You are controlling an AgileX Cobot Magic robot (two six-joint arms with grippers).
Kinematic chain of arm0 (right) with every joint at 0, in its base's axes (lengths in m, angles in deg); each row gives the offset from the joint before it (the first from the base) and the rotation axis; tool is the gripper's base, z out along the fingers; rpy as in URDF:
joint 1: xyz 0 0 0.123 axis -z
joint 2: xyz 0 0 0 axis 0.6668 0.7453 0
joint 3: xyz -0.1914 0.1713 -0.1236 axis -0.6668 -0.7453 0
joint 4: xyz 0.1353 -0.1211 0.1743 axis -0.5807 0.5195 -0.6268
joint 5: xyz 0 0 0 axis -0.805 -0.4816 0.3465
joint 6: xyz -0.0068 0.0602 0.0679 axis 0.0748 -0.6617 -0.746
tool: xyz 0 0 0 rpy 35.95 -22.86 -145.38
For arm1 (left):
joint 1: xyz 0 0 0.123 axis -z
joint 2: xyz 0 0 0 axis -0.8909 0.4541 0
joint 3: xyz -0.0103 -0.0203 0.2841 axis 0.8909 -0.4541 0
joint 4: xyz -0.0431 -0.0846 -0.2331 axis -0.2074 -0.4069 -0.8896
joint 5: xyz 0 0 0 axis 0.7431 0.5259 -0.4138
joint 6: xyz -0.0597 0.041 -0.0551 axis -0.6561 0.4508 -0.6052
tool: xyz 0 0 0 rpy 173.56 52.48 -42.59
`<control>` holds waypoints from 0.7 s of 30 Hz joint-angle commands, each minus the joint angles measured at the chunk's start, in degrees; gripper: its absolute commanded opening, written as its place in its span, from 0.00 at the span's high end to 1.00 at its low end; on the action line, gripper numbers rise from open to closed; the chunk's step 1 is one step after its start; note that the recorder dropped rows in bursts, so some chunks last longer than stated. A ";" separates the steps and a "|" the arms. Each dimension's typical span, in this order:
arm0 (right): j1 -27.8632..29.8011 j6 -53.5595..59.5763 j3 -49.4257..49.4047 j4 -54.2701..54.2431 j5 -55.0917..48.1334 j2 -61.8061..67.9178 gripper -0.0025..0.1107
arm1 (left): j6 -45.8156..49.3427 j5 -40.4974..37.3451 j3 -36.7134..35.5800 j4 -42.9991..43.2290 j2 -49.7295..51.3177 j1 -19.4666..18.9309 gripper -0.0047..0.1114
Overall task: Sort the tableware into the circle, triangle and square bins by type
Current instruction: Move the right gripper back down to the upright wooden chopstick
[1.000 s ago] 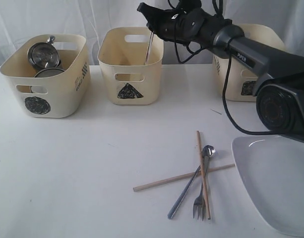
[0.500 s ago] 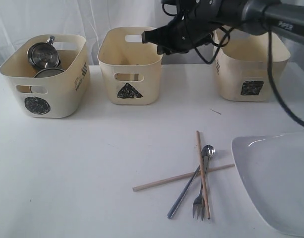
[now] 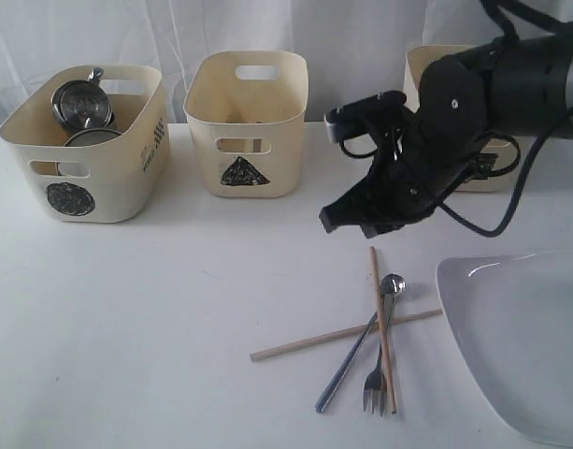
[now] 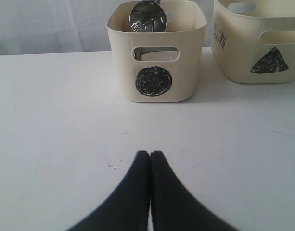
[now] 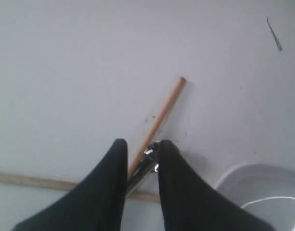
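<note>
On the white worktop [image 3: 174, 309], the circle tub [image 3: 127, 168] sits at the upper left of the exterior view with steel mugs [image 3: 80, 101] inside it. The triangle tub [image 3: 267, 126] stands just right of it at upper centre. The square bin [image 3: 424, 70] is at the upper right, largely hidden behind the right arm, so its mark cannot be seen. The right end effector [image 3: 361, 223] hangs right of centre, just above the far tip of one wooden chopstick [image 3: 380, 327]. That chopstick lies crossed over a second chopstick [image 3: 342, 335] in the lower middle of the frame. The steel cutlery lies tangled with them, a spoon [image 3: 392, 284] at the crossing and a fork [image 3: 374, 391] with its tines towards the bottom edge. A big white plate [image 3: 524, 346] fills the lower right corner, close beside the pile. In the right wrist view the end effector's fingers [image 5: 169, 163] stand parted and released, gripping nothing. The chopstick and a glint of steel show through the gap between them. In the left wrist view the left end effector [image 4: 150, 154] is clenched, its fingers pressed together on nothing. It is raised above bare worktop, facing the circle tub.
</note>
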 commanded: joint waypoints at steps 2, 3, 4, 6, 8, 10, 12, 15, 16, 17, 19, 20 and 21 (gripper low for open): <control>-1.94 -5.00 -0.97 6.17 -0.96 0.28 0.73 | -0.29 -0.13 -0.23 -0.55 -0.26 -0.19 0.96; -2.25 -5.28 -0.97 6.63 -0.74 0.58 0.70 | -0.29 -0.13 -0.23 -0.55 -0.26 -0.19 0.96; -2.28 -5.96 -0.97 7.35 -0.45 0.72 0.69 | -0.29 -0.13 -0.23 -0.55 -0.26 -0.19 0.96; -2.28 -8.02 -0.97 9.26 0.07 1.37 0.64 | -0.29 -0.13 -0.23 -0.55 -0.26 -0.19 0.96; -2.50 -9.88 -0.97 12.08 0.21 2.04 0.63 | -0.29 -0.13 -0.23 -0.55 -0.26 -0.19 0.96; -2.78 -11.65 -0.97 14.90 -0.06 2.83 0.63 | -0.29 -0.13 -0.23 -0.55 -0.26 -0.19 0.96; -2.78 -12.31 -0.72 16.23 -0.46 4.17 0.63 | -0.29 -0.13 -0.23 -0.55 -0.26 -0.19 0.96; -2.78 -12.36 0.93 16.23 -1.55 6.62 0.63 | -0.29 -0.13 -0.23 -0.55 -0.26 -0.19 0.96; -2.78 -12.45 1.55 16.12 -1.76 7.36 0.63 | -0.29 -0.13 -0.23 -0.55 -0.26 -0.19 0.96; -2.78 -12.45 2.38 15.99 -2.11 8.28 0.63 | -0.29 -0.13 -0.23 -0.55 -0.26 -0.19 0.96; -2.78 -12.60 4.25 15.81 -2.90 10.14 0.63 | -0.29 -0.13 -0.23 -0.55 -0.26 -0.19 0.96; -2.78 -12.60 5.24 15.81 -3.30 11.00 0.63 | -0.29 -0.13 -0.23 -0.55 -0.26 -0.19 0.96; -2.78 -12.60 6.12 15.81 -3.70 11.76 0.63 | -0.29 -0.13 -0.23 -0.55 -0.26 -0.19 0.96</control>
